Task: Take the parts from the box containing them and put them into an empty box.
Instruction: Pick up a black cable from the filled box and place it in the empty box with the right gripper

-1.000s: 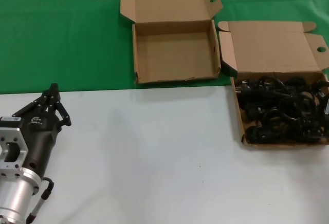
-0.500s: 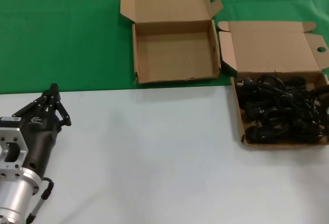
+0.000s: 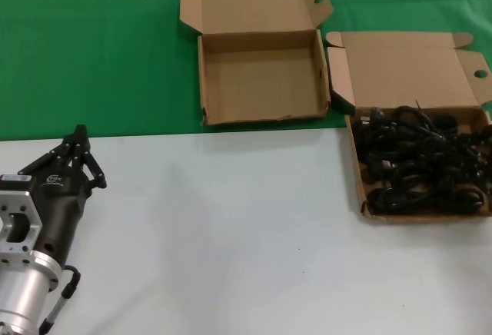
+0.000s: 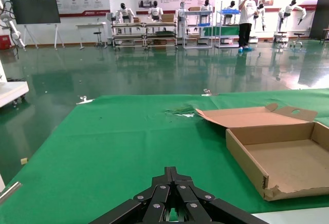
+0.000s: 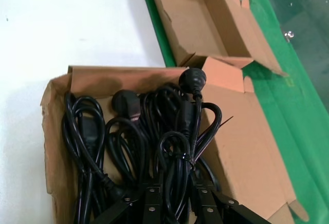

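Our left gripper point(image 3: 79, 133) hovers clenched above the white counter point(image 3: 231, 227), far from both boxes. Our right gripper point(image 5: 175, 203) grasps a black cable bundle point(image 5: 177, 147) above the box of cables point(image 3: 361, 189); the empty box point(image 3: 261, 116) sits beside it on the green cloth point(image 3: 92, 51).

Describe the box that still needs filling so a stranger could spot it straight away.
Look to the green cloth at the table's far side. The empty box sits there, lid open, left of the box of black cables. It is bare inside.
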